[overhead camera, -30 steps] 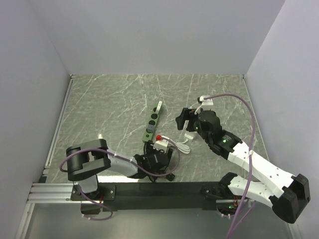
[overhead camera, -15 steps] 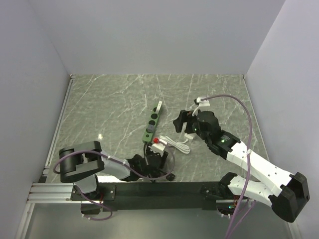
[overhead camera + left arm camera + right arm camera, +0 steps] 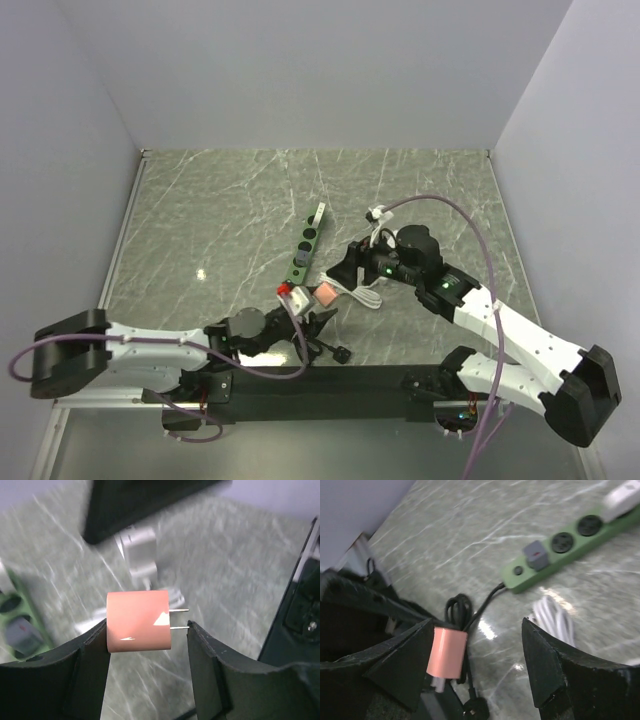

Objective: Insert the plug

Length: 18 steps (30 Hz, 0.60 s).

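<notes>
1. Jaws on the left gripper (image 3: 147, 632) are clamped on a salmon-pink boxy plastic plug (image 3: 139, 621). Its flat back sits against one finger (image 3: 90, 665), and its two metal prongs point at the other.
2. From above, the plug is held up off the grey-green marbled table (image 3: 220, 220), just off the near end of the long green plastic power strip (image 3: 303, 250).
3. Right gripper (image 3: 345, 270) hangs close by with its jaws wide apart and nothing clamped.
4. In its wrist view the plug sits right beside one finger (image 3: 400, 665); can't tell if they touch.
5. White coiled cable (image 3: 555, 622) lies beside the strip.
</notes>
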Motion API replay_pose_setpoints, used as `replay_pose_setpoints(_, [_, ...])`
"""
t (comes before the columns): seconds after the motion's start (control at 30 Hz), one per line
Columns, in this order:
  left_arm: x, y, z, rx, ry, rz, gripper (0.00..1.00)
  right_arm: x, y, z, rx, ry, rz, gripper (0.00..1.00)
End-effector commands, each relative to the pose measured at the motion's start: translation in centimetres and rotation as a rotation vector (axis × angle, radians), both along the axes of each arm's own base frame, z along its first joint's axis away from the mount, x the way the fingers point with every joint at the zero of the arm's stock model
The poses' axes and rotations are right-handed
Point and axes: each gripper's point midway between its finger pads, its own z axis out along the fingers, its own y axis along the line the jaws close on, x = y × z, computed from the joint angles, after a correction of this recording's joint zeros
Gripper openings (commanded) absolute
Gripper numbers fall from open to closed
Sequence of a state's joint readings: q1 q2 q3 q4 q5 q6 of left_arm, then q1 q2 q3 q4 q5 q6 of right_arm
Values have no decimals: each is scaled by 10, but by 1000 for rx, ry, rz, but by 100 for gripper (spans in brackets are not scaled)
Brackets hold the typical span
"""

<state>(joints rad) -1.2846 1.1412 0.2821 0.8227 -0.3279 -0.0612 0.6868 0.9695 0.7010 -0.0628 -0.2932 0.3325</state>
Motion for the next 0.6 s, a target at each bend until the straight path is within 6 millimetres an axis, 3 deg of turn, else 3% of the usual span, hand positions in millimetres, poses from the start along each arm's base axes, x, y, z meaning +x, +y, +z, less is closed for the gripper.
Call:
replay_pose_setpoints(0.0, [-4,12,24,-29,-114,-21,3,-25,25,12,79,-27,231,77])
replay_pose_setpoints(0.03, [-2,19,35,-50,-134,-1,3,-29,29,11,88,-18,267,76])
replay_pose_setpoints(0.17, [-2,30,42,-58,-161,16,2,-37,41,7,92,3,339,75])
replay_pose_setpoints(0.5, [8,34,38,-33,-189,69,1,-60,65,5,129,36,509,71])
replay_pose_setpoints(0.57, [12,36,39,-36,-195,99,2,-60,68,3,129,42,519,54])
